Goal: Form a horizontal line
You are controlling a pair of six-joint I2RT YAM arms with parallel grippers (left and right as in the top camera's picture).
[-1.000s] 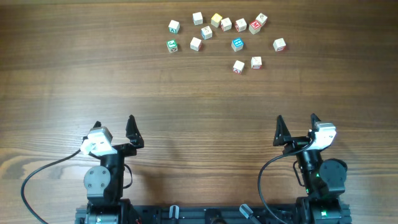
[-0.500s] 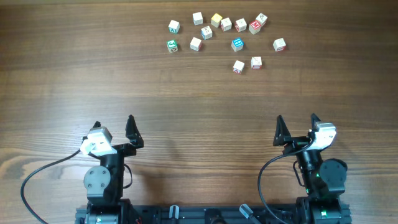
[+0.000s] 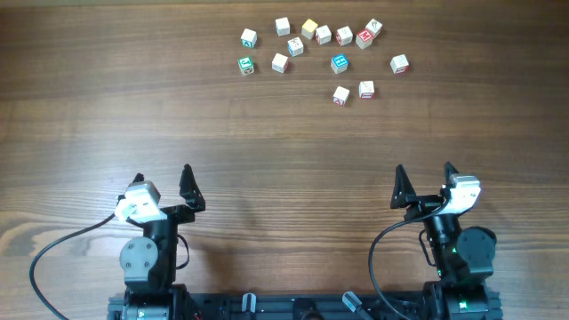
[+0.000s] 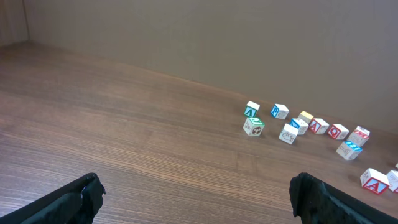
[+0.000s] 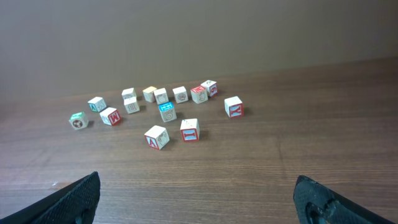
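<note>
Left gripper [image 3: 163, 175] and right gripper [image 3: 424, 171] are both sitting wide open, holding nothing, hanging over the near edge of the wooden table [image 3: 284, 151]. Well away at the far side, the short row of letter cubes [image 3: 344, 36] is lying with its red M cube [image 3: 364, 38] at the right end. Loose letter cubes [image 3: 280, 62] are sitting scattered around it.
</note>
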